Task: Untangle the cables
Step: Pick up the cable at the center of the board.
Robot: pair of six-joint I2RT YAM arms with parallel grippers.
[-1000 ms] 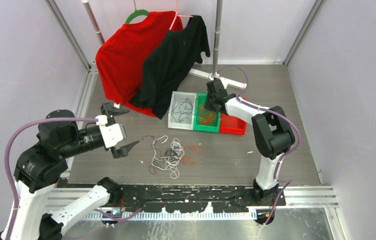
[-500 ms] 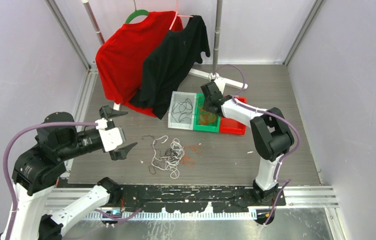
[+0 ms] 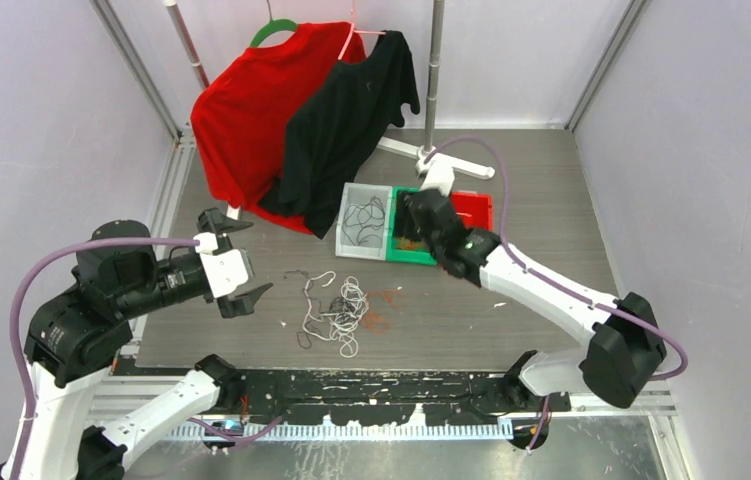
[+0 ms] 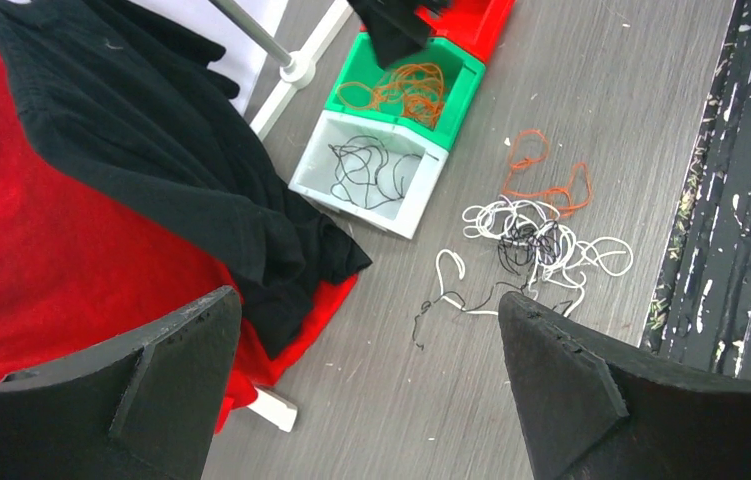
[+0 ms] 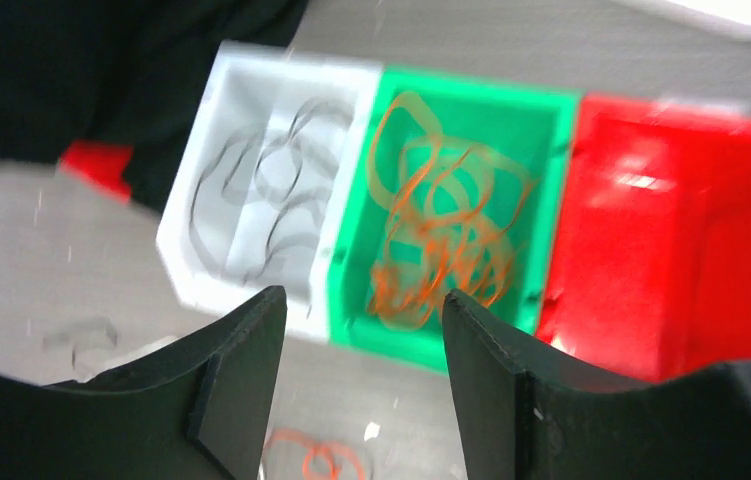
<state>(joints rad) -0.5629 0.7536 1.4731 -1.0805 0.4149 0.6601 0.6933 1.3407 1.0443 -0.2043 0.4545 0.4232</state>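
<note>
Top external view shows you the change: the right arm (image 3: 551,290) has swung its elbow out to the side, and the right pincer (image 3: 416,218) has risen from low in the green bin (image 3: 406,256) to above it, jaws wide and holding nothing. Orange cords (image 5: 431,230) lie in that bin just ahead of its fingers, with black cords (image 5: 271,200) in the white bin (image 3: 359,252) to its left. The left pincer (image 3: 261,255) has barely moved; it is wide and empty, and the white-and-black tangle (image 3: 336,315) sits on the counter (image 3: 551,200) ahead of it. You've probably just delivered an orange cord, but the tangle and a loose orange loop (image 4: 546,180) still need sorting.
</note>
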